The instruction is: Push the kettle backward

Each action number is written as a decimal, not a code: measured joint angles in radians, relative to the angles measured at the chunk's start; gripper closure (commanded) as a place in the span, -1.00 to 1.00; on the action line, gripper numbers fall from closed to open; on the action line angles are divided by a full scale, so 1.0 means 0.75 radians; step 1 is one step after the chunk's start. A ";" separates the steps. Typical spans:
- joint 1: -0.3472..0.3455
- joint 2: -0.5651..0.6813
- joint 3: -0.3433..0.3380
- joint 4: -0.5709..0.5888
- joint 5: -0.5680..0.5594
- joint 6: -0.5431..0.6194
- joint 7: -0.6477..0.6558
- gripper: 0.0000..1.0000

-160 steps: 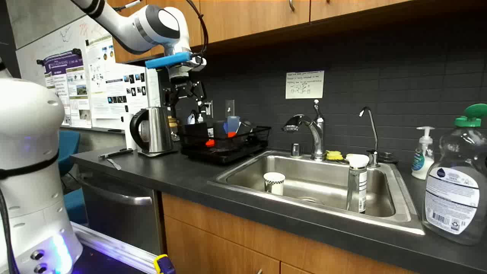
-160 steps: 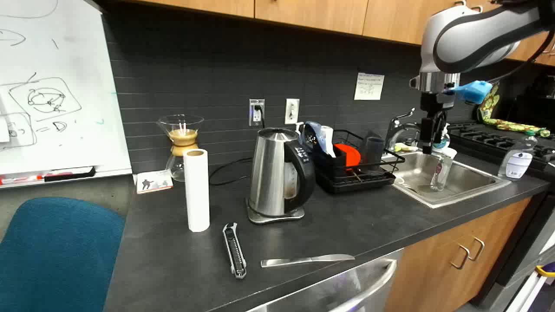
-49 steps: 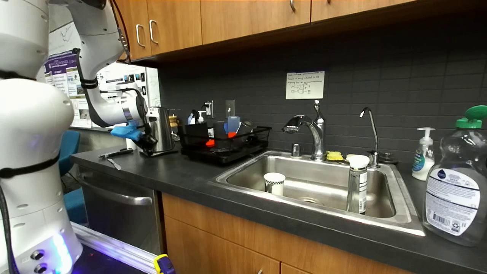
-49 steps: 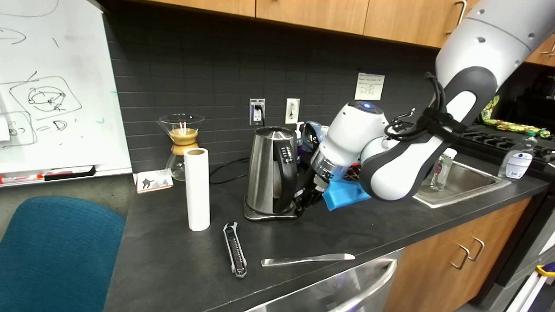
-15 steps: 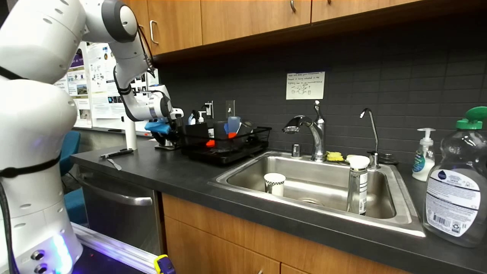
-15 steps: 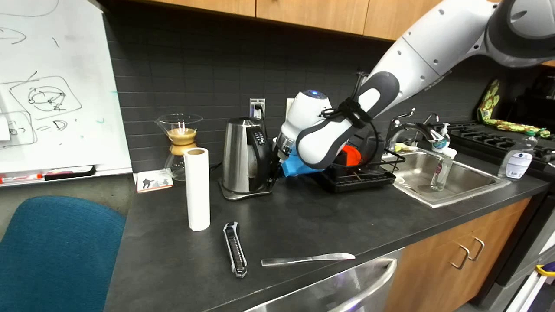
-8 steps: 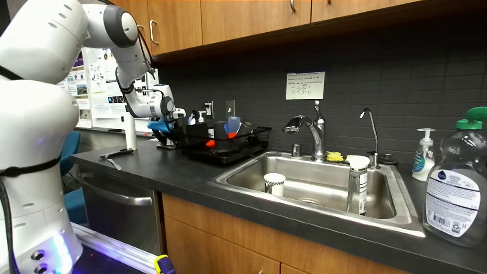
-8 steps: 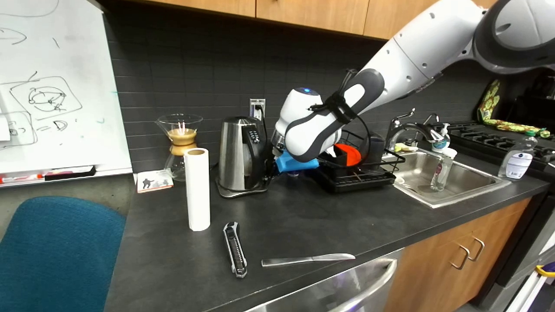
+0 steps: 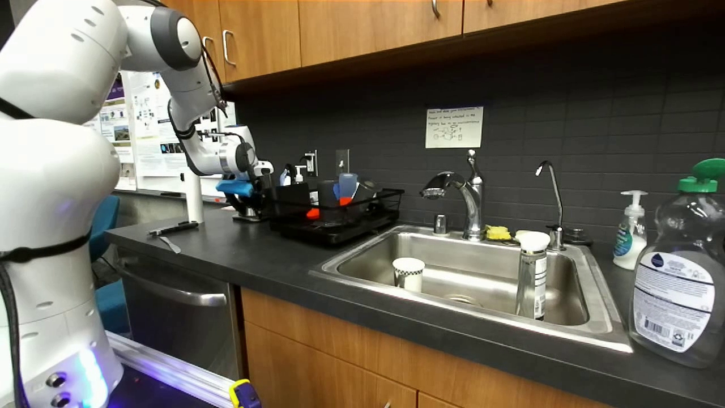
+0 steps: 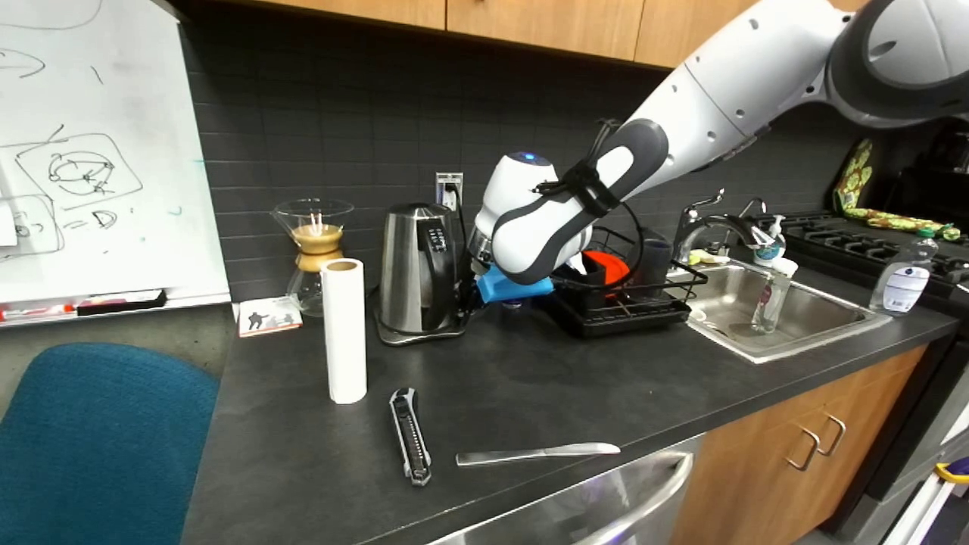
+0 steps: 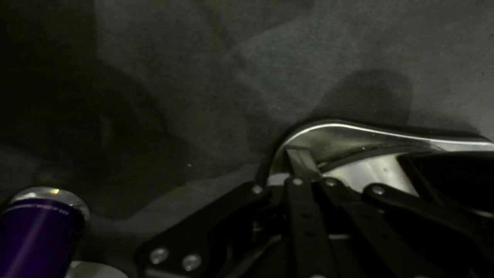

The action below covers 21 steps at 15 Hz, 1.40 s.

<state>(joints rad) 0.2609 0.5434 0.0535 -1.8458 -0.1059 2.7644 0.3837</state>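
A stainless-steel kettle (image 10: 401,276) stands upright on its base (image 10: 412,337) toward the back of a dark counter (image 10: 545,393), its black handle (image 10: 442,269) turned to the robot arm (image 10: 711,125) in an exterior view. Beside it is the gripper (image 11: 304,164), its fingers set close together over a corner of the base in the wrist view; whether they touch the kettle cannot be told. A purple cylinder (image 11: 40,235) with a silvery rim shows nearby. A glass coffee maker (image 10: 318,241) and a white roll (image 10: 344,333) stand to one side of the kettle, a black dish rack (image 10: 628,320) and the sink (image 10: 825,337) to the other. A utility knife (image 10: 410,437) and a table knife (image 10: 539,453) lie toward the front edge.
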 measured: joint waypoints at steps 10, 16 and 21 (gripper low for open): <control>0.249 -0.125 -0.144 -0.163 -0.069 -0.053 0.243 1.00; 0.306 -0.277 -0.136 -0.316 -0.175 -0.108 0.405 1.00; 0.278 -0.393 -0.043 -0.437 -0.171 -0.134 0.411 1.00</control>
<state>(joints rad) 0.4692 0.2490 0.0214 -2.1734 -0.2343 2.6640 0.6922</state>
